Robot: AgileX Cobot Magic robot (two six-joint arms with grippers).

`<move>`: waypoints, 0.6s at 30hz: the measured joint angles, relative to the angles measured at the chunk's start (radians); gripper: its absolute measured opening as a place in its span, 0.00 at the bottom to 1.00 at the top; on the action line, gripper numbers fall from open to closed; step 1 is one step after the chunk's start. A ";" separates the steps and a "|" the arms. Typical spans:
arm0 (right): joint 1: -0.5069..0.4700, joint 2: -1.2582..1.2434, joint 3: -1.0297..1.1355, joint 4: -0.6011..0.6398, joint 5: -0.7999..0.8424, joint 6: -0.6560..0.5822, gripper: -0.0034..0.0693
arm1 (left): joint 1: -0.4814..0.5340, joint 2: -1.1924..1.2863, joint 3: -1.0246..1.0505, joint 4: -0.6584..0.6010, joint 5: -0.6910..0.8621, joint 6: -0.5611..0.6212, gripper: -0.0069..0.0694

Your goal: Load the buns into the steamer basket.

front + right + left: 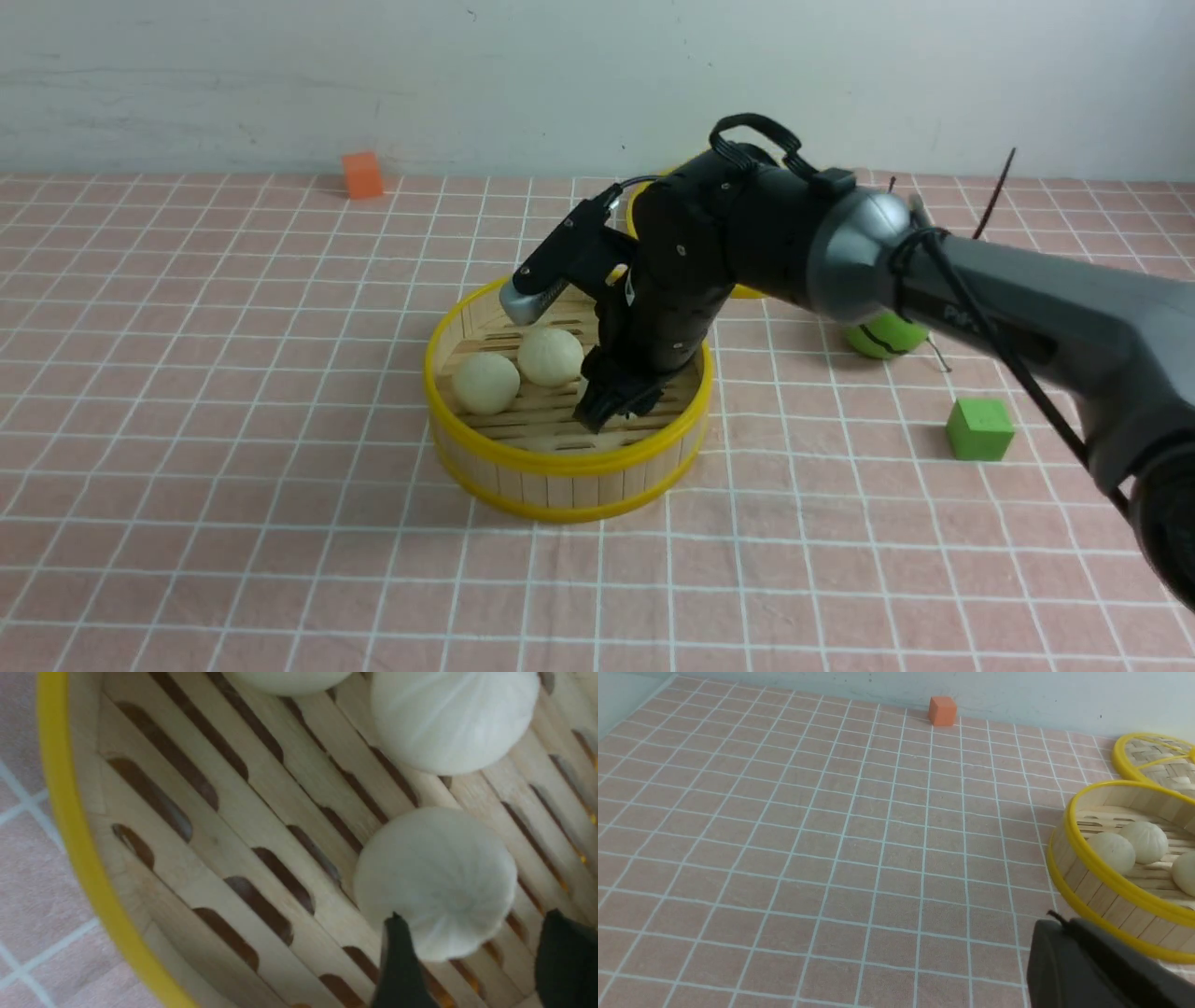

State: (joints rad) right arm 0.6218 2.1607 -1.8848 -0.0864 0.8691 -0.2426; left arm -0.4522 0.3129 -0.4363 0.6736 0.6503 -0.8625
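Your right gripper [618, 409] is down inside the steamer basket [560, 464], in its right half, with bare slats between it and the near wall. Its jaws stand well apart around one bun [434, 882] lying on the slats; a fingertip [397, 970] overlaps it, contact unclear. Two more buns [485, 383] sit in the basket's left half. Of your left gripper [1087, 966] only a dark edge shows beside the basket; it is shut.
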 joint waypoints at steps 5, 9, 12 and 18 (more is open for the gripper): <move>0.012 -0.122 -0.060 0.003 0.126 0.000 0.75 | 0.000 0.000 0.000 0.000 0.000 0.000 0.10; 0.013 -0.270 -0.109 -0.007 0.245 0.026 0.63 | 0.000 0.000 0.003 0.000 0.000 0.000 0.10; 0.011 -0.403 -0.106 -0.046 0.293 0.096 0.38 | 0.000 0.000 0.003 0.000 0.000 0.000 0.11; -0.012 -0.722 0.189 -0.063 0.259 0.213 0.02 | 0.000 0.000 0.003 0.000 0.000 0.000 0.11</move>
State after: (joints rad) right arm 0.6096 1.4388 -1.6956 -0.1490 1.1281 -0.0293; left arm -0.4522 0.3129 -0.4334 0.6740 0.6503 -0.8625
